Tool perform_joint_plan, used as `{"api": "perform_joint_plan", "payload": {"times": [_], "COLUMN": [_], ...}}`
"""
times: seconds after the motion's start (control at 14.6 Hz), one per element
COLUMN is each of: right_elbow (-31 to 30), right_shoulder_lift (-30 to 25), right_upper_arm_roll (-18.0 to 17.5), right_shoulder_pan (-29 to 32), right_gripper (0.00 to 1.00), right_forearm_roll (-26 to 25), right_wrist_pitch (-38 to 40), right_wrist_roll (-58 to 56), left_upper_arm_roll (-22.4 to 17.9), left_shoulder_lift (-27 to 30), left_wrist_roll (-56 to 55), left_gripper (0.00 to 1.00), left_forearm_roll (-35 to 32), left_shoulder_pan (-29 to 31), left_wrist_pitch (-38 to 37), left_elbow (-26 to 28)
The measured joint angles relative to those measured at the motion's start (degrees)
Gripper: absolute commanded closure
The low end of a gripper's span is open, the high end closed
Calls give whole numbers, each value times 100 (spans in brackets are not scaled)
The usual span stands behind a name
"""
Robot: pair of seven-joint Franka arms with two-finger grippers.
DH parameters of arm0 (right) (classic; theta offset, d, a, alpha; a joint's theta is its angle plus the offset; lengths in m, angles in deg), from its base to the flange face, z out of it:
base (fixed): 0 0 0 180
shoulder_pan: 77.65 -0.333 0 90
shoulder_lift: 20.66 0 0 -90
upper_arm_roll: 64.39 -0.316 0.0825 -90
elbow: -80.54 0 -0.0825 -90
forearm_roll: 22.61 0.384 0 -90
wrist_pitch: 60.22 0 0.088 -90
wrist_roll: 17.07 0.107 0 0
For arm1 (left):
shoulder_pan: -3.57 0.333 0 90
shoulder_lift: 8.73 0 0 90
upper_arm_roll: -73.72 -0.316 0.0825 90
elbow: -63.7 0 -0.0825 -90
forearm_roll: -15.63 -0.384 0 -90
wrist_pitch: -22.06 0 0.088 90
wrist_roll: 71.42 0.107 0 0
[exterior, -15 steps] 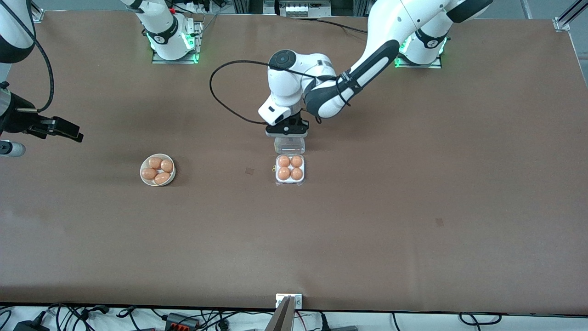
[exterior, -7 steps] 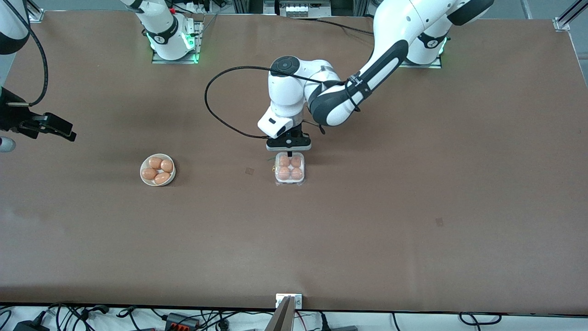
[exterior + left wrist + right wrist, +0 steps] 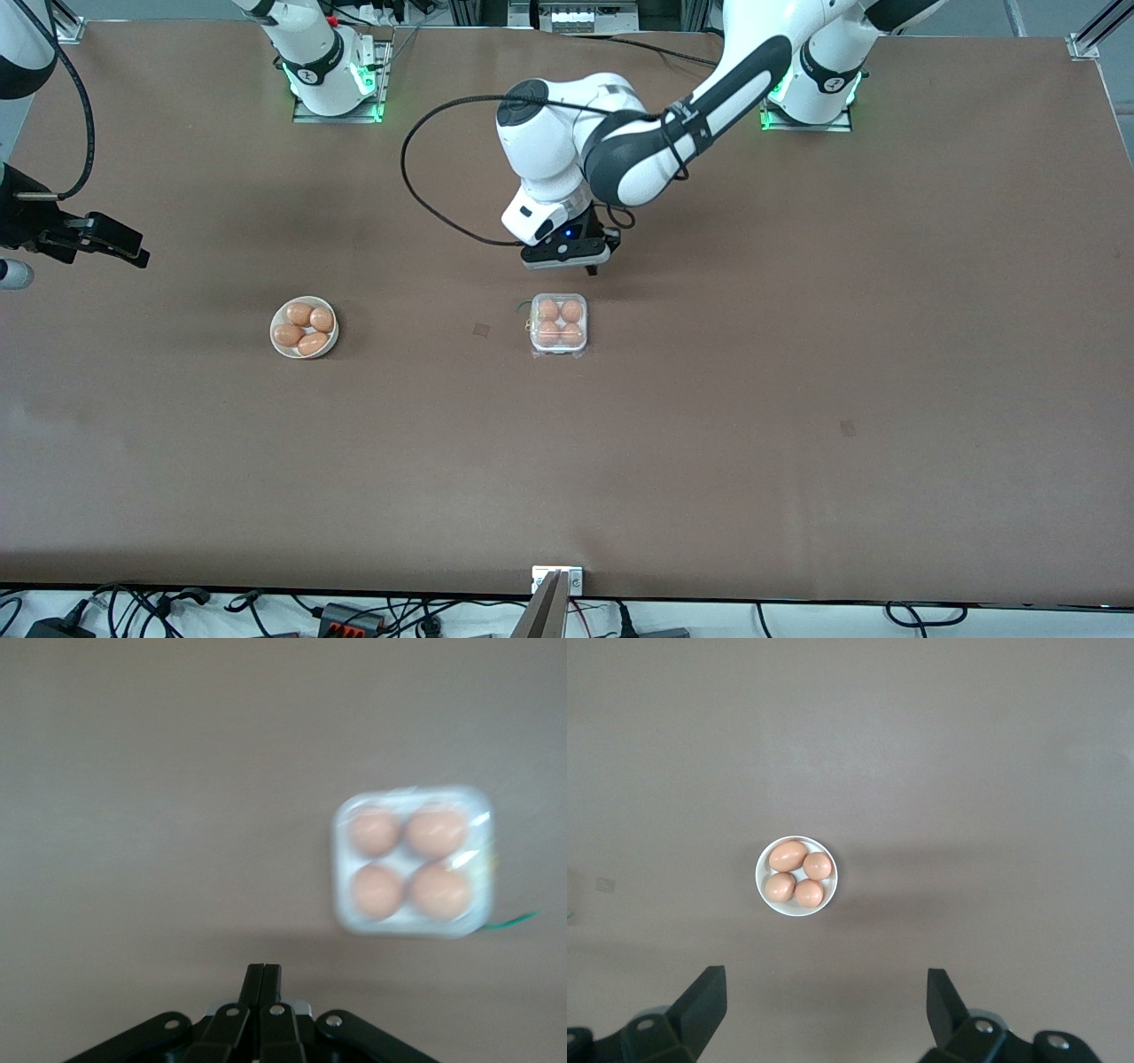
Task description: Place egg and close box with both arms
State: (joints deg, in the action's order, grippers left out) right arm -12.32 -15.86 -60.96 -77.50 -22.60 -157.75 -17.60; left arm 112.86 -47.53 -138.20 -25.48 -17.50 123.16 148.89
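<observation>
A wide brown tabletop (image 3: 797, 372) fills the front view, with cables along its near edge and the two arm bases standing at the edge farthest from the camera. Near the middle sits the small square clear-plastic egg box (image 3: 559, 324), its transparent lid lying flat over the whitish tray, and all four cells hold a smooth orange-brown egg (image 3: 548, 310). The left claw (image 3: 567, 254) hangs above the tabletop just beside the box's farther edge, touching nothing; in the left wrist view its fingers (image 3: 262, 992) are pressed together with nothing between them. Toward the right arm's end of the table a round white bowl (image 3: 277, 342) carries four more orange-brown eggs, and the right arm waits there, its right claw (image 3: 824, 1010) high over the bowl with the fingers (image 3: 704, 997) spread wide and empty. By my reading the egg is placed and the lid is down, so the closing step looks finished or nearly so; whether the latch has snapped shut I cannot tell. The next move, if any, would call for pulling the left arm clear of the closed box and opening its claw
</observation>
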Motion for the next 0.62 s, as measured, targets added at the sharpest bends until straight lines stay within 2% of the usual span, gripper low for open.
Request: {"api": "perform_joint_plan", "payload": {"times": [0.41,0.62], "right_elbow": [0,0], "right_shoulder_lift": [0,0], "right_upper_arm_roll": [-116,-171], "right_shoulder_pan": [209,215], "right_gripper": [0,0], "right_forearm_roll": [0,0], "right_wrist_pitch": [0,0], "right_wrist_roll": [-5,-5], "left_upper_arm_roll": [11,16], "left_shoulder_lift": [58,76], "left_wrist_roll": [2723,4112], "left_gripper": [96,95], "left_forearm_roll": [275,366], "left_shoulder_pan": [192,491], "left_wrist_pitch": [-1537,-1894], "left_elbow": [-259,-339]}}
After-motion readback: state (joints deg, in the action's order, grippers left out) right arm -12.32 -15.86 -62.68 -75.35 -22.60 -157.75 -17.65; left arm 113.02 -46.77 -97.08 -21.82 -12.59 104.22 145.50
